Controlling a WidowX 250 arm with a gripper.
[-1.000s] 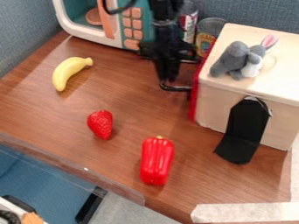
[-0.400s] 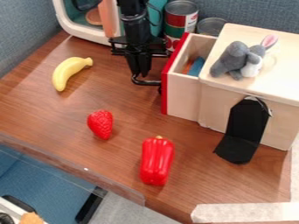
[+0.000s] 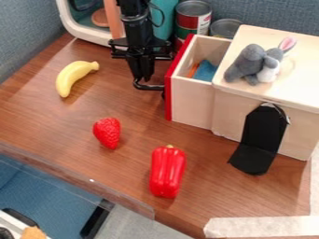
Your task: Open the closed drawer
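The black gripper (image 3: 142, 79) hangs at the upper middle, just left of the red front of the wooden drawer (image 3: 192, 103), by the black handle (image 3: 149, 87). Whether the handle is held between its fingertips is hard to make out. The drawer stands pulled out to the left from its wooden box (image 3: 233, 107), with a blue item (image 3: 205, 71) and something orange inside.
A grey plush toy (image 3: 247, 64) sits on the box, and a black stand (image 3: 257, 140) leans at its front. Cans (image 3: 192, 18) and a toy microwave (image 3: 87, 35) are behind. A banana (image 3: 74, 77), strawberry (image 3: 107, 132) and red pepper (image 3: 167, 171) lie on the table.
My gripper has moved left, and the drawer has slid out of the box with it, from nearly closed to well open. The drawer's inside has come into view.
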